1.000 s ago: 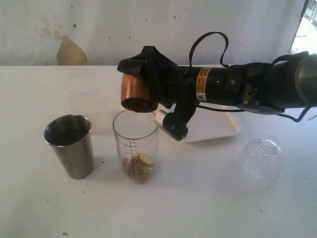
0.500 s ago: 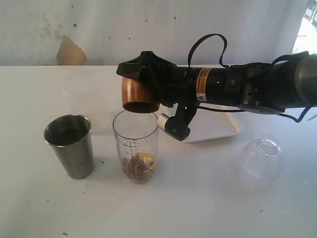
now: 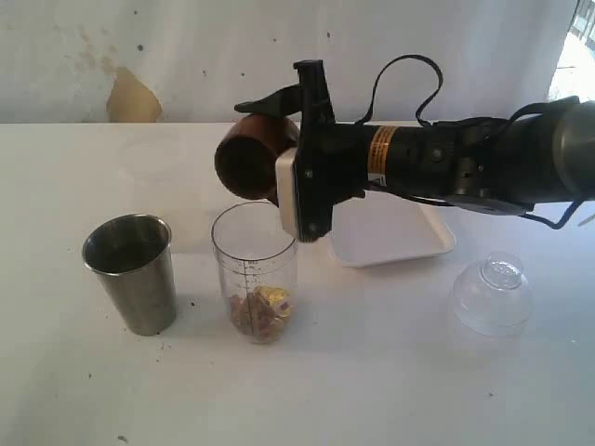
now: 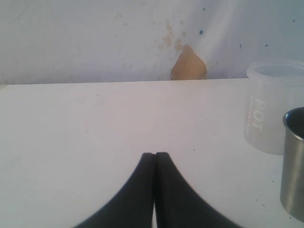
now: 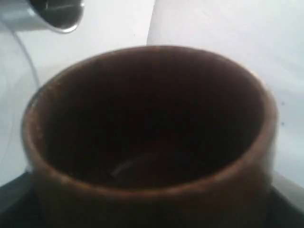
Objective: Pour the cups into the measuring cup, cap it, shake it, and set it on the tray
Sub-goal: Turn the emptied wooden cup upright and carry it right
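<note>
My right gripper grips the dark brown wooden cup and holds it on its side just above the measuring cup, mouth toward the left. In the right wrist view the wooden cup fills the frame, dark inside with nothing visible in it. The measuring cup stands upright with brown and yellow pieces at its bottom. The steel tumbler stands left of it; its side also shows in the left wrist view. The white tray lies behind the arm. My left gripper is shut and empty, well above bare table.
A clear domed plastic lid sits on the table at the right, in front of the tray. A translucent plastic cup printed "POT" stands beyond the steel tumbler in the left wrist view. A wall with a brown patch closes the back.
The right wrist has rolled back: the wooden cup went from mouth-down over the measuring cup to lying on its side, mouth leftward, slightly higher. The pieces stay in the measuring cup.
</note>
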`<control>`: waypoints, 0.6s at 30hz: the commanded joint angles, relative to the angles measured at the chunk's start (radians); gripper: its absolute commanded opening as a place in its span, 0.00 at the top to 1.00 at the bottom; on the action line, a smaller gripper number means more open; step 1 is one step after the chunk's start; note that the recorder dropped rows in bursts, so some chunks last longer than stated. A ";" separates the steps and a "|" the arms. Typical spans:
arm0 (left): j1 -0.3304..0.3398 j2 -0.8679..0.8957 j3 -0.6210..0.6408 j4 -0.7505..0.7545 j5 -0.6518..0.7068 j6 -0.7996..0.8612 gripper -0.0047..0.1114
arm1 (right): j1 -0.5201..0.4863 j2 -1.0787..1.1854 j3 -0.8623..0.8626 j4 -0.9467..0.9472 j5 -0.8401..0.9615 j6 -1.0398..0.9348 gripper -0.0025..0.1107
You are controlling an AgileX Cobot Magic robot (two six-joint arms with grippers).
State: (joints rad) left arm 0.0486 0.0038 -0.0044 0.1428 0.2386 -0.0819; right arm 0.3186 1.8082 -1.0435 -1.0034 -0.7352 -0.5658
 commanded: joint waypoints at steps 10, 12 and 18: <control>-0.002 -0.004 0.004 -0.007 -0.001 -0.003 0.96 | 0.000 -0.015 -0.058 0.568 0.168 0.795 0.98; -0.002 -0.004 0.004 -0.007 -0.001 -0.003 0.96 | 0.000 -0.003 -0.138 0.561 0.343 0.836 0.98; -0.002 -0.004 0.004 -0.007 -0.001 -0.003 0.96 | -0.033 0.025 -0.236 0.565 0.479 0.887 0.98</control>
State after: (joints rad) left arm 0.0486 0.0038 -0.0044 0.1428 0.2386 -0.0819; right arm 0.3163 1.8266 -1.2512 -0.4497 -0.2842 0.2747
